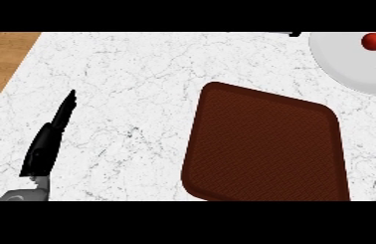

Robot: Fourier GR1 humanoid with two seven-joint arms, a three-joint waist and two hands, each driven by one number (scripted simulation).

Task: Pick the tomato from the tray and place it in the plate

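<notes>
While the tray sits bare: the tomato (369, 40) is seen already on the plate (337, 63), at the far right edge of the view, partly cut off.
Tray: the dark brown tray (264, 148) is laid on the white marbled bench (125, 78), low and right of centre, with nothing carried on it.
Plate: a white round plate is found just beyond the tray's far right corner, only partly in view.
Left hand: the left hand (46, 143) is shown at the lower left, well apart from tray and plate, fingers straight and relaxed, nothing held; it is judged to be resting.
Right hand: no clear sight of it is given; only a small dark shape at the top edge near the plate can be made out, and what it is cannot be told.
Key relation: the tomato lies far to the right and away from the left fingers, across the whole tray; the right side is judged the nearer one. No long axis is offered by so round a thing.
Progress: the placing is judged done or all but done.
Writing: no brand, label or lettering can be read anywhere.
</notes>
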